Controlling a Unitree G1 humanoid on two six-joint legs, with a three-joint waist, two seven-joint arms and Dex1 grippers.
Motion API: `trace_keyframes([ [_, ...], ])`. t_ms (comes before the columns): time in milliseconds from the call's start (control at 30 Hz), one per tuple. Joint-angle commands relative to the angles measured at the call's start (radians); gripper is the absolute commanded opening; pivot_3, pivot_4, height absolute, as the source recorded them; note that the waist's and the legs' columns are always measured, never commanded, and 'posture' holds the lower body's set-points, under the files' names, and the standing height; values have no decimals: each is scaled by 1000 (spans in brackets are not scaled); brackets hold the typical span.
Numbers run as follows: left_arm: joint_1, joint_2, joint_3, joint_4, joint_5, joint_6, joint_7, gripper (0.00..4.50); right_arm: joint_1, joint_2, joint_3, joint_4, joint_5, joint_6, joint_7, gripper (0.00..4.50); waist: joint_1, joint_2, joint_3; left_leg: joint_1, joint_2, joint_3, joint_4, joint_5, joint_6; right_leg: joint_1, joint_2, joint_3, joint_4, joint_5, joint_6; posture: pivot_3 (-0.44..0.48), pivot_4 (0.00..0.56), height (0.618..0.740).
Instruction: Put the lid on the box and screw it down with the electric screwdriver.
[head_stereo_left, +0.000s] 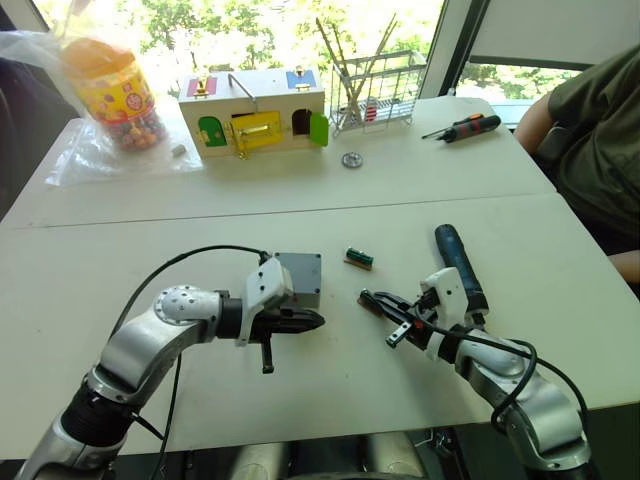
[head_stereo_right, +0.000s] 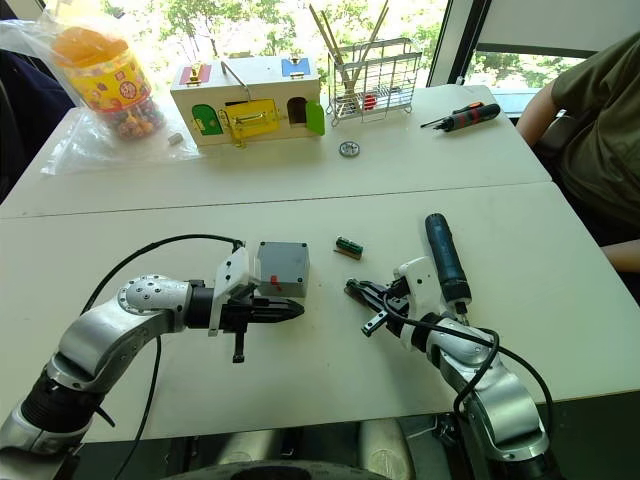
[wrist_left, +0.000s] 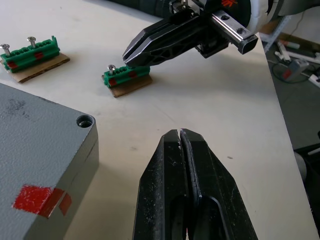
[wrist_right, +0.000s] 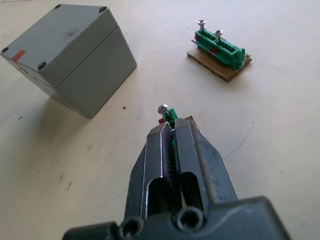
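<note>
The grey box (wrist_right: 95, 85) stands on the white table with the lid (wrist_right: 60, 42) on top, red tape on one edge and its corner screw holes (wrist_left: 85, 121) empty. My left gripper (head_stereo_left: 318, 320) is shut and empty, just in front of the box. My right gripper (wrist_right: 170, 125) is shut on a screw in a small green screw holder (wrist_left: 125, 77) that carries one more screw and rests on the table to the right of the box. The electric screwdriver (head_stereo_left: 460, 262) lies on the table beside my right forearm. A second green holder (wrist_right: 220, 47) with two screws lies behind, near the box.
At the back of the table are a wooden toy house (head_stereo_left: 255, 115), a wire rack (head_stereo_left: 375, 95), a candy jar (head_stereo_left: 110, 85), a metal washer (head_stereo_left: 351, 159) and a red-and-black manual screwdriver (head_stereo_left: 465, 127). A person (head_stereo_left: 600, 140) sits at the right edge.
</note>
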Motion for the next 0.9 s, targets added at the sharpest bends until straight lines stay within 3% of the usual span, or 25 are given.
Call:
trace_keyframes([
  [33,-5,-2,-3,-3,5,-20,2,0,-4,4,-7,-31,3,-17,-7,88,-1,0,0,0,0,0,0,0,0,0,0,0,0,0,0,0,150,740],
  [400,-22,-1,30,42,-15,-21,-18,0,-46,9,-81,-183,97,81,-46,88,0,0,0,0,0,0,0,0,0,0,0,0,0,0,0,0,150,740],
  [533,-56,0,105,43,-100,43,-15,0,-118,25,-76,-198,125,116,-67,88,-1,0,0,0,0,0,0,0,0,0,0,0,0,0,0,0,150,740],
  [700,-151,37,271,113,-197,122,22,0,-324,103,-12,-101,155,144,-71,88,-7,0,0,0,1,-1,0,0,-1,-1,1,-1,1,0,0,0,150,740],
  [900,-143,114,316,174,-157,90,14,0,-439,165,73,95,105,60,-43,88,-5,0,0,0,-1,1,-1,0,-1,-2,0,-1,0,0,0,0,150,740],
])
